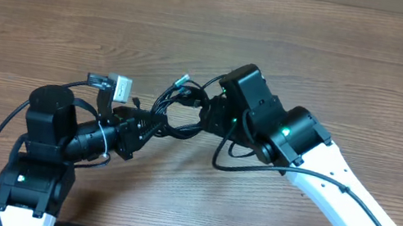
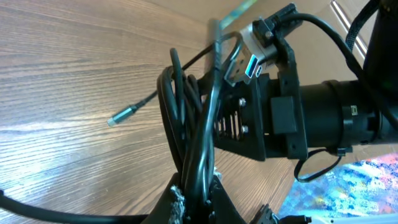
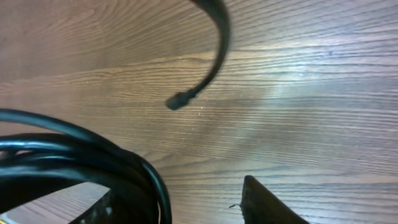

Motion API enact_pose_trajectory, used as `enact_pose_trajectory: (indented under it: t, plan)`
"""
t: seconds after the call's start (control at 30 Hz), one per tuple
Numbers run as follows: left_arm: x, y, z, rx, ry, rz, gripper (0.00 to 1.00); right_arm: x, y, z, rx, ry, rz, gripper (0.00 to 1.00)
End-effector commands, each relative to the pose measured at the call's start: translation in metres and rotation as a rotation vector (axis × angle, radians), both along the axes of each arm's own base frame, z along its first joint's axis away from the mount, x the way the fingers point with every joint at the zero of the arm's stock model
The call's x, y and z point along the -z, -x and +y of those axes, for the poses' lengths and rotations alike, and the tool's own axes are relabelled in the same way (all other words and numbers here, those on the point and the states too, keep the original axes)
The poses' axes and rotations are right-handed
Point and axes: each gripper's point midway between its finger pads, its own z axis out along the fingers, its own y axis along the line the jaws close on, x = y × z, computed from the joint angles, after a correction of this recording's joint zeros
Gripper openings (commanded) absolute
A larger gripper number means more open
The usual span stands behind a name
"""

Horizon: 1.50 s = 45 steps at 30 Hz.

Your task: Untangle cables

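The cables (image 1: 178, 113) are a bunch of thin black wires looped in the middle of the wooden table (image 1: 320, 51), between my two grippers. My left gripper (image 1: 151, 125) reaches in from the left and is shut on the bunch. In the left wrist view its fingers (image 2: 219, 198) pinch several strands of the cables (image 2: 186, 124) that rise from them. My right gripper (image 1: 202, 117) is at the bunch's right side and open. In the right wrist view the cables (image 3: 93, 158) lie by its left finger, with bare wood up to the right finger (image 3: 267, 202). A loose cable end (image 3: 177, 101) hangs ahead.
A plug (image 1: 117, 84) sticks out left of the bunch, and another small plug (image 1: 183, 81) sticks out at its top. One thin plug end (image 2: 113, 121) hangs above the wood. The right arm's own thick cable (image 1: 234, 164) loops beside its wrist.
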Motion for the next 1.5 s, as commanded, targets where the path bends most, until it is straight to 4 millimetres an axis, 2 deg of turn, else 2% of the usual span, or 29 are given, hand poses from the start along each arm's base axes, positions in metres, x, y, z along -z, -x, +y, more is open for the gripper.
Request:
enact_pose_trajectory:
  t: [0.0, 0.1, 0.17, 0.27, 0.4, 0.5, 0.6, 0.67, 0.73, 0.93, 1.1, 1.3, 1.37, 1.47]
  plan:
    - [-0.02, 0.004, 0.001, 0.009, 0.02, -0.066, 0.04, 0.014, -0.046, -0.084, 0.287, 0.226, -0.077, 0.49]
    - [-0.021, 0.004, 0.001, 0.009, 0.02, -0.072, 0.04, 0.015, -0.049, -0.097, 0.32, 0.234, -0.06, 0.61]
    - [-0.022, 0.004, 0.001, 0.009, 0.02, -0.075, 0.04, 0.016, -0.05, -0.101, 0.33, 0.23, -0.049, 0.63]
    - [-0.022, 0.004, 0.001, 0.009, 0.02, -0.075, 0.04, 0.015, -0.052, -0.094, 0.3, 0.19, -0.045, 0.7]
    - [-0.021, 0.004, 0.001, 0.009, 0.02, -0.074, 0.04, 0.008, -0.06, -0.076, 0.2, 0.138, -0.093, 0.7]
    - [-0.021, 0.004, 0.001, 0.009, 0.02, -0.074, 0.04, 0.002, -0.059, -0.051, 0.077, 0.044, -0.097, 0.67]
    - [-0.021, 0.004, 0.001, 0.008, 0.019, -0.075, 0.04, -0.005, -0.052, -0.027, -0.024, -0.065, -0.083, 0.52]
    - [-0.021, 0.003, 0.001, 0.006, 0.018, -0.075, 0.04, -0.008, -0.047, -0.016, -0.062, -0.121, -0.063, 0.48]
    - [-0.021, 0.003, 0.001, 0.006, 0.018, -0.075, 0.04, -0.011, -0.042, -0.009, -0.088, -0.156, -0.048, 0.38]
    - [-0.021, 0.002, 0.002, -0.002, 0.014, -0.075, 0.04, -0.017, -0.032, 0.004, -0.194, -0.217, -0.041, 0.41]
    - [-0.021, 0.001, 0.003, -0.009, 0.011, -0.076, 0.04, -0.025, -0.024, 0.014, -0.262, -0.271, -0.039, 0.28]
    - [-0.019, -0.002, 0.006, -0.036, -0.002, -0.075, 0.04, -0.036, -0.019, 0.02, -0.31, -0.301, -0.07, 0.3]
    - [-0.019, -0.002, 0.006, -0.035, -0.002, -0.075, 0.04, -0.04, -0.017, 0.021, -0.326, -0.302, -0.086, 0.35]
    - [-0.018, -0.003, 0.007, -0.042, -0.006, -0.071, 0.04, -0.045, -0.015, 0.021, -0.331, -0.308, -0.1, 0.48]
